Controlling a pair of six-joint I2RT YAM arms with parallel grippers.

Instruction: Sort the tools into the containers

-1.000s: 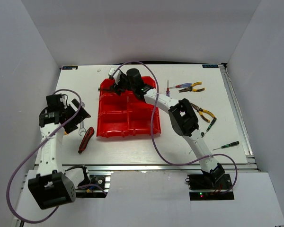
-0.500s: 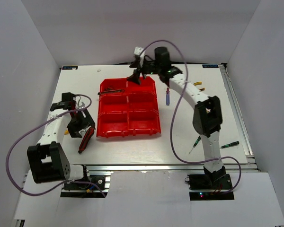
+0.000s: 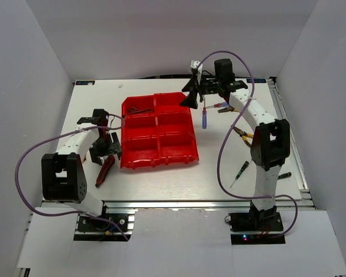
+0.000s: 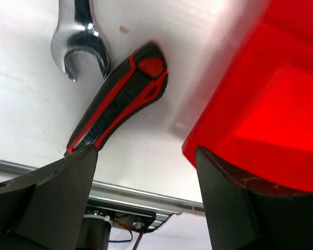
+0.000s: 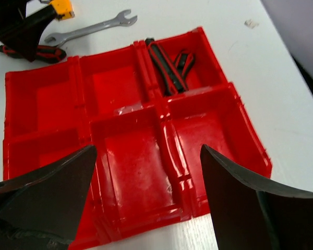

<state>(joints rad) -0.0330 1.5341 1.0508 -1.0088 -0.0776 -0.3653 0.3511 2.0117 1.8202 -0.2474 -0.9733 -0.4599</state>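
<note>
The six joined red bins point(image 3: 161, 144) sit mid-table. Red-black pliers point(image 3: 139, 109) lie in the far-left bin and also show in the right wrist view point(image 5: 169, 65). My right gripper point(image 3: 191, 97) is open and empty, hovering over the block's far right corner point(image 5: 148, 208). My left gripper point(image 3: 105, 151) is open and empty, low beside the block's left wall point(image 4: 146, 208). A red-black handled tool point(image 4: 120, 99) and the silver wrench point(image 4: 79, 41) lie just ahead of it. The left finger tip overlaps the handle's end in that view.
Two blue screwdrivers and yellow pliers point(image 3: 246, 136) lie right of the bins. Green-black screwdrivers point(image 3: 240, 171) lie near the right front. A small orange piece point(image 5: 61, 7) sits by the wrench point(image 5: 91, 30).
My right gripper has drawn back from the far-left bin to the right, leaving the red-black pliers in it. My left arm has come down over the red-black handled tool.
</note>
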